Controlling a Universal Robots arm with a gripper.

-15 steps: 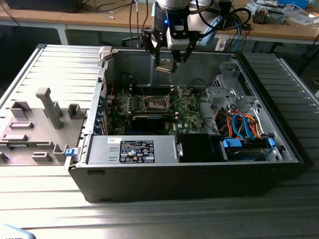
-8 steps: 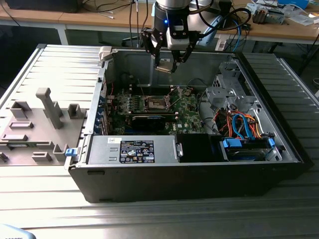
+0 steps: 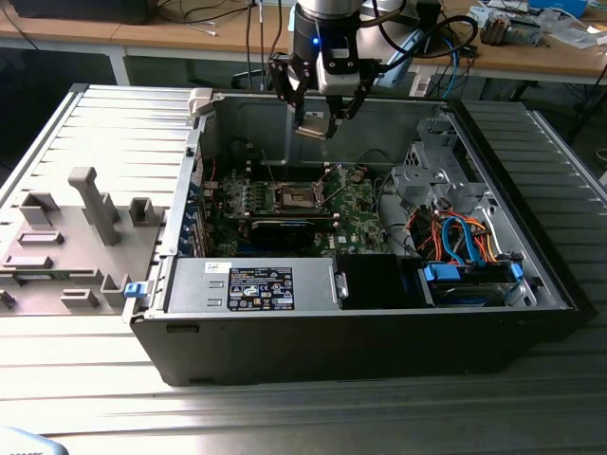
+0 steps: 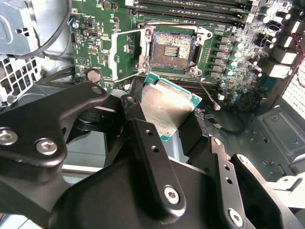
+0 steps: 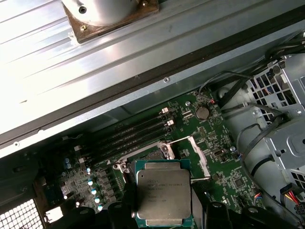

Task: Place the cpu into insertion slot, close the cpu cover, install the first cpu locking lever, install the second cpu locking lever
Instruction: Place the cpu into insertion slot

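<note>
Silvery-tan metal tops the cpu (image 4: 169,107), a thin square chip with a green border. The jaws pinch it by two opposite edges, black fingertips (image 4: 143,131) pressed against its sides. In the exterior view it hangs in the air over the open computer case (image 3: 379,351), well above the green motherboard (image 3: 365,213) and nearer the case's back wall. Both wrist views look past the chip to the insertion slot (image 4: 171,50), a dark, bare square with a silver rim. The cpu cover (image 5: 200,158) is swung open beside it, so none of the closing steps is done.

As I judge it, the chip is light and rigid and needs little squeeze. Its smooth metal lid looks slippery and its underside contacts are delicate, so the bare side edges are the sensible place to hold it, as the jaws do now. The grip looks even, though the chip sits tilted relative to the socket in the second wrist view. The case rests on a ribbed metal tabletop (image 3: 285,417).
</note>
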